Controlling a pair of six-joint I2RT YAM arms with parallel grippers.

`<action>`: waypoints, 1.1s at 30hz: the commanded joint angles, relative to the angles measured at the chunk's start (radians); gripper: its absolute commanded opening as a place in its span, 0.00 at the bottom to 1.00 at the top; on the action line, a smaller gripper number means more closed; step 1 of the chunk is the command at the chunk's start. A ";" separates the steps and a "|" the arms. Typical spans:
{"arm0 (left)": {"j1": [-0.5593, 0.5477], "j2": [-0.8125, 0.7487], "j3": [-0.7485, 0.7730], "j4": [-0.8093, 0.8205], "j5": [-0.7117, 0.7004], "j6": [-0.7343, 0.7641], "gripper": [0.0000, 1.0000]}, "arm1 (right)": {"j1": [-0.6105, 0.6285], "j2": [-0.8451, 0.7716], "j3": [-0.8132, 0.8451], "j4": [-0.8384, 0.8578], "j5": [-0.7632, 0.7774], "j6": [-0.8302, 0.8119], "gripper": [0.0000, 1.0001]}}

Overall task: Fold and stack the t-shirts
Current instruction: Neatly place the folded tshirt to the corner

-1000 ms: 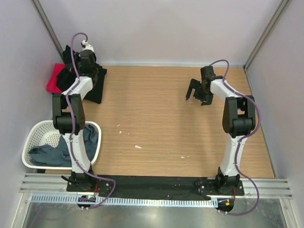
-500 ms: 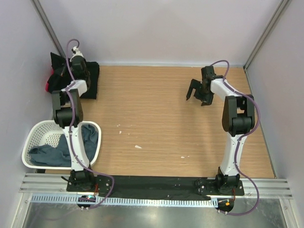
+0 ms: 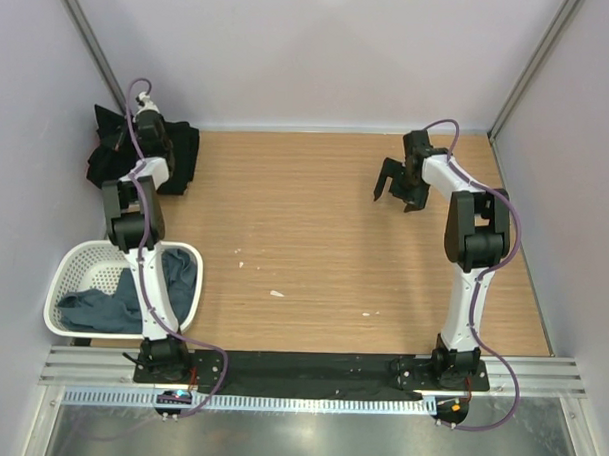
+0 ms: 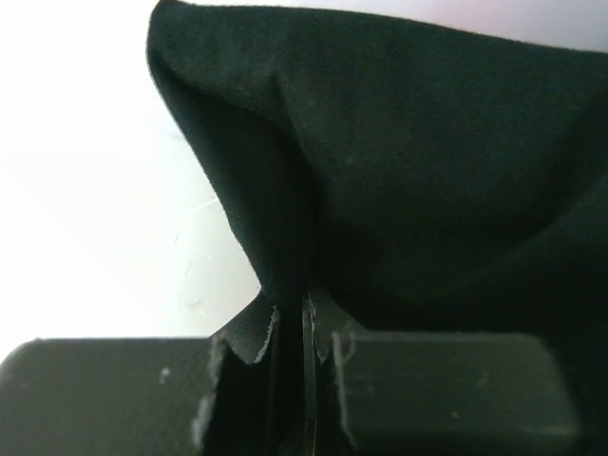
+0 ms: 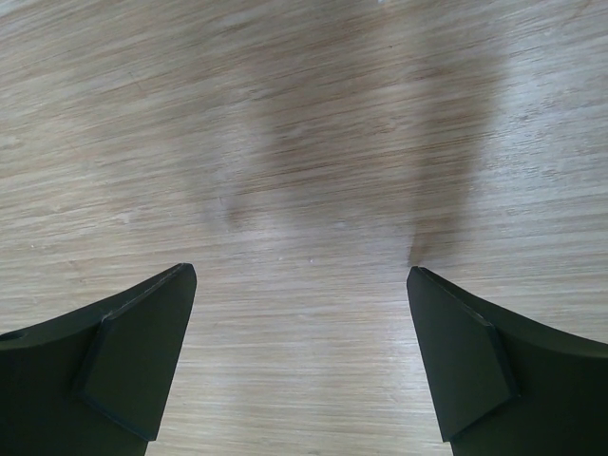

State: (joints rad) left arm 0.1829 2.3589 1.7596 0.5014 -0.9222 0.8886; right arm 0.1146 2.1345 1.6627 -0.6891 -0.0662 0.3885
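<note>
The black t-shirt (image 3: 179,156) lies bunched in the far left corner of the table, spilling over the table's left edge. My left gripper (image 3: 127,142) is shut on a fold of it. In the left wrist view the black t-shirt (image 4: 427,190) rises from between my left gripper's (image 4: 306,328) closed fingers. The red t-shirt is hidden. A slate grey-blue t-shirt (image 3: 107,306) lies crumpled in the basket. My right gripper (image 3: 394,189) hangs open over bare wood at the far right, and the right wrist view shows nothing between the right gripper's (image 5: 299,273) fingers.
The white lattice laundry basket (image 3: 71,263) stands at the near left beside the left arm's base. Small white specks (image 3: 275,293) lie on the wooden table (image 3: 304,248). Pale walls close in the back and both sides.
My left gripper has moved farther left, dragging the black t-shirt over the red one, which no longer shows. The right arm has not moved.
</note>
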 commanded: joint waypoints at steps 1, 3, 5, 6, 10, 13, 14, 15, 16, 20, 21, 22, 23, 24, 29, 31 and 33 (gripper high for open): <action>0.043 -0.006 0.078 -0.032 0.028 -0.090 0.01 | 0.002 0.001 0.052 -0.015 0.002 0.001 0.99; 0.041 -0.001 0.109 -0.122 0.049 -0.120 0.02 | 0.003 0.013 0.063 -0.027 -0.001 -0.003 1.00; 0.041 0.002 0.121 -0.191 0.048 -0.169 0.23 | 0.005 0.019 0.074 -0.033 0.000 -0.008 1.00; 0.040 -0.001 0.124 -0.219 0.054 -0.192 0.30 | 0.003 0.019 0.074 -0.035 -0.003 -0.010 1.00; 0.040 -0.047 0.130 -0.374 0.081 -0.370 0.71 | 0.007 0.019 0.063 -0.026 -0.012 -0.008 1.00; 0.030 -0.099 0.104 -0.484 0.141 -0.503 0.85 | 0.007 0.015 0.045 -0.010 -0.018 0.000 1.00; 0.027 -0.127 0.098 -0.527 0.154 -0.532 0.86 | 0.008 0.013 0.037 -0.003 -0.021 0.001 1.00; 0.023 -0.142 0.089 -0.547 0.170 -0.601 0.87 | 0.008 0.008 0.029 0.003 -0.032 0.003 1.00; 0.018 -0.156 0.086 -0.575 0.212 -0.644 0.89 | 0.008 0.004 0.013 0.019 -0.037 0.007 1.00; 0.009 -0.228 0.084 -0.704 0.327 -0.841 1.00 | 0.013 -0.011 -0.023 0.052 -0.060 0.015 1.00; 0.006 -0.246 0.086 -0.712 0.330 -0.882 1.00 | 0.016 -0.016 -0.030 0.059 -0.063 0.015 1.00; -0.005 -0.254 0.084 -0.718 0.327 -0.917 1.00 | 0.016 -0.028 -0.049 0.074 -0.064 0.016 1.00; -0.008 -0.259 0.086 -0.739 0.319 -0.945 1.00 | 0.017 -0.033 -0.057 0.079 -0.064 0.018 1.00; -0.011 -0.274 0.083 -0.747 0.319 -0.976 1.00 | 0.017 -0.039 -0.066 0.085 -0.066 0.016 1.00; -0.010 -0.283 0.048 -0.750 0.481 -1.165 1.00 | 0.017 -0.096 -0.133 0.117 -0.075 0.012 1.00; -0.013 -0.251 0.064 -0.753 0.545 -1.186 1.00 | 0.017 -0.116 -0.159 0.131 -0.081 0.007 1.00; -0.011 -0.219 0.095 -0.770 0.606 -1.211 1.00 | 0.019 -0.155 -0.176 0.146 -0.086 0.003 1.00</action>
State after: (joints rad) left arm 0.1703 2.1067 1.8294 -0.2371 -0.4568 -0.2100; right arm 0.1238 2.0598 1.5177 -0.5636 -0.1280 0.3950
